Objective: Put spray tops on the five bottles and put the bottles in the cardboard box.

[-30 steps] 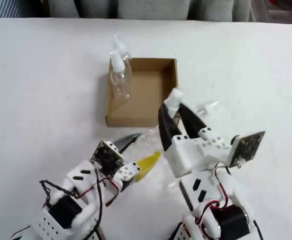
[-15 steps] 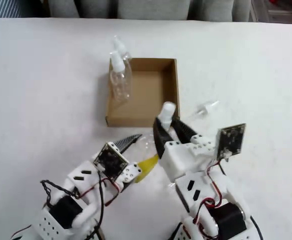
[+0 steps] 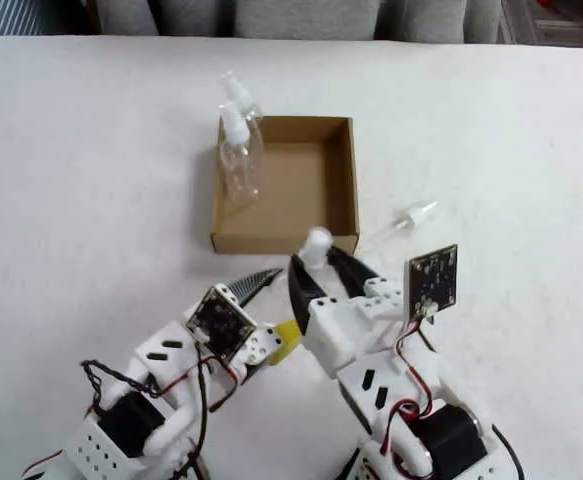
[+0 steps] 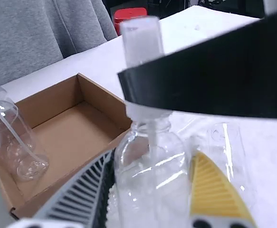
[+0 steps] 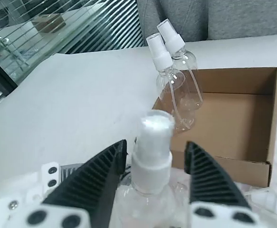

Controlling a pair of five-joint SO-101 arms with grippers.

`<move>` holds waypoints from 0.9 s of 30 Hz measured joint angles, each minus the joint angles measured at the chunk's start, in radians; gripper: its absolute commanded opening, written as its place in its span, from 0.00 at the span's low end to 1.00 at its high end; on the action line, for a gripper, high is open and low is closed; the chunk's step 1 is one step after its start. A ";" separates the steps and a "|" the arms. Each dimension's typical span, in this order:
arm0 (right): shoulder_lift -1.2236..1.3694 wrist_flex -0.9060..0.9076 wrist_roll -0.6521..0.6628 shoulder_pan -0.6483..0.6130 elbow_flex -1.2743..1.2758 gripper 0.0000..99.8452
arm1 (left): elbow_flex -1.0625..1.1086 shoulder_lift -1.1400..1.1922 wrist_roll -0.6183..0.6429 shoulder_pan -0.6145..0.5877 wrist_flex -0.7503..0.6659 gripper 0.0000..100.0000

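Note:
My left gripper [image 3: 279, 305] sits in front of the cardboard box [image 3: 283, 241], shut on a clear bottle [image 4: 148, 175] between its ribbed dark finger and its yellow finger. My right gripper [image 3: 316, 258] is directly above it, open around a white spray top [image 3: 317, 243]. In the left wrist view, the spray top [image 4: 140, 42] sits at the bottle's neck with its tube reaching down inside. In the right wrist view, the top [image 5: 152, 142] stands between my black fingers [image 5: 100, 175]. Two capped bottles [image 3: 239, 160] stand along the box's left wall.
A loose spray top [image 3: 408, 216] lies on the white table to the right of the box. The right half of the box floor [image 5: 233, 118] is bare. Both arms crowd the table's front edge.
My right gripper has carried the spray top from the box's front right corner down and left, to above the bottle in the left gripper. The left arm has barely moved.

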 measured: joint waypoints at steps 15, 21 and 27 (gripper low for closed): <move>-0.150 0.072 -0.002 0.276 -0.020 0.25 | 0.000 0.000 0.000 -0.002 0.000 0.02; -0.150 0.072 -0.052 0.328 -0.023 0.00 | 0.000 0.000 0.000 -0.002 0.000 0.02; -0.150 -0.002 -0.094 0.446 -0.005 0.02 | 0.000 0.000 0.000 -0.002 0.000 0.02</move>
